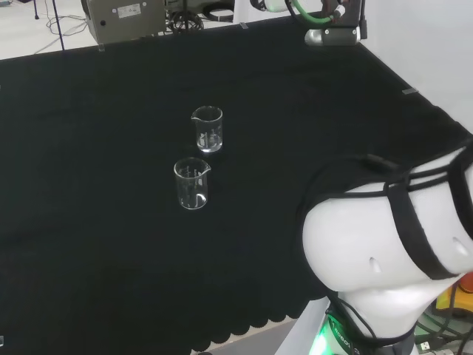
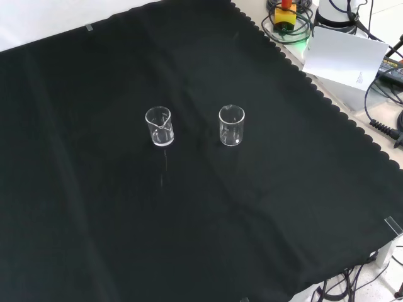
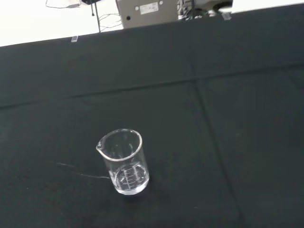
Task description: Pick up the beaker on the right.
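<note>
Beakers, two of them, are standing upright on the black cloth near the middle of the tabletop [image 2: 75, 207], and neither is being touched yet. In the front view the right-hand beaker [image 2: 231, 125] is sitting just to the right of the other beaker [image 2: 158, 126], a clear gap between them; in the head view the same pair reads as nearer beaker [image 1: 192, 183] and farther beaker [image 1: 208, 129]. Both are looking empty. From the wrist, one beaker [image 3: 124, 161] is showing alone on the cloth. Nothing is lifted, so I'd judge the whole reach, grasp and lift is waiting to be done. What the fingers are doing I cannot tell. Beyond the cloth's far edge from the beakers, a grey equipment box [image 1: 122, 18] and loose cables are lying around.
</note>
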You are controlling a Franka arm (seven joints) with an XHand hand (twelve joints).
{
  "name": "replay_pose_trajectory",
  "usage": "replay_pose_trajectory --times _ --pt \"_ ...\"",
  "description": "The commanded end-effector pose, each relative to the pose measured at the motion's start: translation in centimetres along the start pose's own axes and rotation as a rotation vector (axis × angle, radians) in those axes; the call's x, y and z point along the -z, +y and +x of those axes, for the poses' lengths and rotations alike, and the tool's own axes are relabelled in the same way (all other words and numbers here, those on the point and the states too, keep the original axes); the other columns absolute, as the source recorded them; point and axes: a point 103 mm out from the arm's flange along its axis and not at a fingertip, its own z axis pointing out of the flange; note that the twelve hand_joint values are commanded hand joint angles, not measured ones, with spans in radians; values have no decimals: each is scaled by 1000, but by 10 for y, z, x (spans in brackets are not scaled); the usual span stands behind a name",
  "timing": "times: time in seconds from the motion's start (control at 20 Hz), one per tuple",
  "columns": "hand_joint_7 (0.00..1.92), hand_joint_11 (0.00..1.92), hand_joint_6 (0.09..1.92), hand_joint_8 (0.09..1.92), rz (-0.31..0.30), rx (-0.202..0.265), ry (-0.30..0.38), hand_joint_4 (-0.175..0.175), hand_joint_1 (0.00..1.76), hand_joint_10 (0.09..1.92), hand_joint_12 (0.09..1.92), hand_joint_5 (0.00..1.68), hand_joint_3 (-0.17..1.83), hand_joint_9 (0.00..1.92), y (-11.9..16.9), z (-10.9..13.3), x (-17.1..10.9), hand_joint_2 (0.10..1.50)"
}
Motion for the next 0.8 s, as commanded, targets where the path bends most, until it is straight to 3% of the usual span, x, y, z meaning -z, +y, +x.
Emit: replay_pose_trajectory --times 0.05,0.4,0.8 --pt "221 177 87 655 15 56 112 -36 286 661 1416 342 167 461 91 -19 -68 1148" --pt "211 163 87 666 85 74 148 -33 377 667 1419 324 136 444 121 -20 -126 1058" --pt "218 145 87 678 158 120 212 -33 533 671 1422 334 115 432 132 -6 -180 991"
